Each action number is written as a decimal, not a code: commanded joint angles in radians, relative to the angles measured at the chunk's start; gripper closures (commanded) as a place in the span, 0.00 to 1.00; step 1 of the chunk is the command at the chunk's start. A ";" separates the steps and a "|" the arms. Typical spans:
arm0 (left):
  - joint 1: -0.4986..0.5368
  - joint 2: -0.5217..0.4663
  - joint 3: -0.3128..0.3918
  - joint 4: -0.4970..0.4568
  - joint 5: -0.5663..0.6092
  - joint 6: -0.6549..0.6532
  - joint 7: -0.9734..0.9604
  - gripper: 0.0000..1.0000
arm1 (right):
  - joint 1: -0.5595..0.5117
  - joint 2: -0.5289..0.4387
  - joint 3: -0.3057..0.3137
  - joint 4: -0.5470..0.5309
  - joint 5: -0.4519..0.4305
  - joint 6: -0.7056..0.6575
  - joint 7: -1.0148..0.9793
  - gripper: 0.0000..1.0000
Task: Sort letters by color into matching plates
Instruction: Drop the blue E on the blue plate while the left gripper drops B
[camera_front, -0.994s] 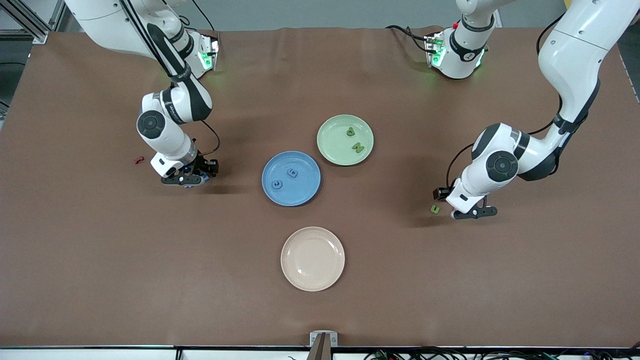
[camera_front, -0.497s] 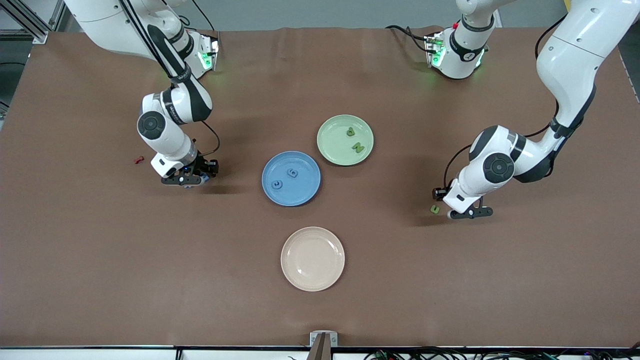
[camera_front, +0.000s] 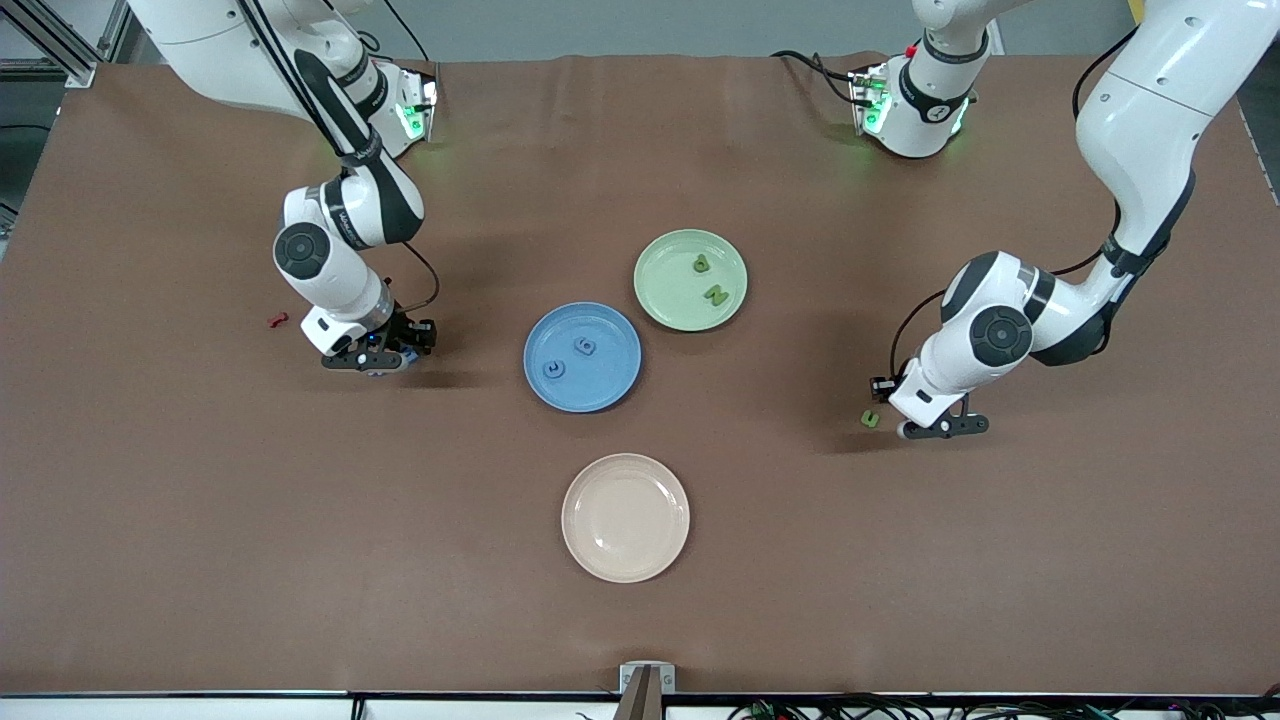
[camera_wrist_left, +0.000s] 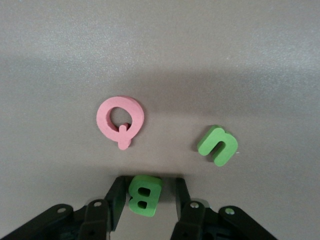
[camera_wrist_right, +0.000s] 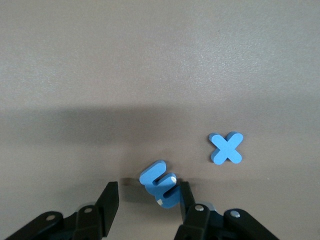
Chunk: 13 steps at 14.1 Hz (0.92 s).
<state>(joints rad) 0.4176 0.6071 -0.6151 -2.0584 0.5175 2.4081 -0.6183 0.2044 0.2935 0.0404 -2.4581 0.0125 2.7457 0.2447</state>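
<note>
Left gripper (camera_wrist_left: 145, 202) straddles the green B (camera_wrist_left: 144, 196), beside pink Q (camera_wrist_left: 120, 120); pinch unconfirmed. Right gripper (camera_wrist_right: 147, 202) spread, blue E (camera_wrist_right: 161, 182) against one finger. Foam looks light; pinch flat sides.

The surface (camera_front: 200, 550) is plain brown. One plate (camera_front: 600, 390) is blue, one plate (camera_front: 665, 300) is pale green, and one plate (camera_front: 625, 555) is cream. Two dark blue letters (camera_front: 585, 346) match the blue plate, and two dark green letters (camera_front: 715, 294) match the green one. The letter B (camera_wrist_left: 145, 195) and the letter n (camera_wrist_left: 217, 145) are bright green, the Q (camera_wrist_left: 120, 120) is pink, and the X (camera_wrist_right: 226, 148) is blue.
</note>
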 joint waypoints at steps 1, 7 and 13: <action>0.016 0.008 -0.003 -0.006 0.029 0.009 0.011 0.67 | -0.022 0.006 -0.002 0.001 -0.039 0.008 -0.004 0.42; 0.016 0.002 -0.005 -0.008 0.029 0.009 0.006 0.78 | -0.036 0.006 -0.002 0.001 -0.059 0.009 -0.005 0.42; 0.012 -0.047 -0.109 0.018 0.012 -0.078 -0.090 0.78 | -0.034 0.010 -0.001 0.002 -0.059 0.011 -0.004 0.42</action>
<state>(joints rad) 0.4240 0.6021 -0.6606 -2.0439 0.5195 2.3953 -0.6434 0.1826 0.2960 0.0313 -2.4581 -0.0246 2.7458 0.2421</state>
